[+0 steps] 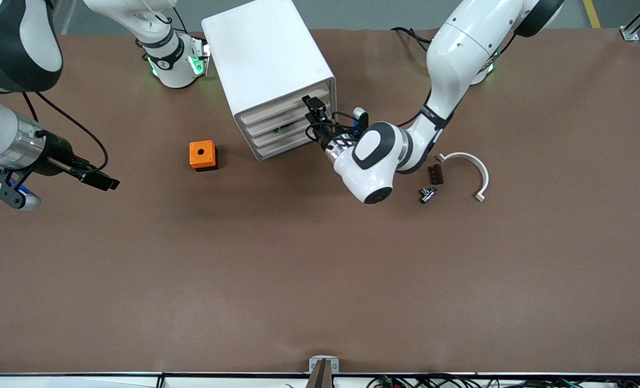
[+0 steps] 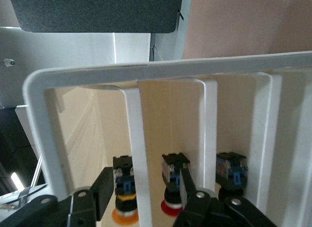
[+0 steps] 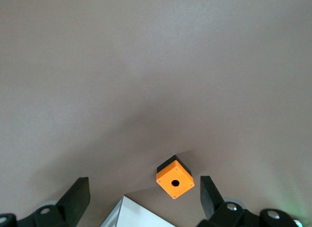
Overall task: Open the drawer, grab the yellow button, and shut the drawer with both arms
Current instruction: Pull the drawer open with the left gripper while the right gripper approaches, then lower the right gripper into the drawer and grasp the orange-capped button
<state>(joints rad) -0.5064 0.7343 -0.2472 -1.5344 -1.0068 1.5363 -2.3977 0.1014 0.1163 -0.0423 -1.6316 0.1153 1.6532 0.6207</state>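
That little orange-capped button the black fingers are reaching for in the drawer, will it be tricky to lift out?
Probably a bit fiddly. The button is small and sits in a narrow slot between white dividers, so the left gripper, fingers open around a divider, has little room. Its round orange cap looks smooth, so it may slip or roll once set down. It seems light and rigid.

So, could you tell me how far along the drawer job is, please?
Early stage. The left gripper is open at the front of the drawer, its fingers around a divider by the orange button, grasping nothing. The right gripper waits open over the table. Opening the drawer and taking the button remain.
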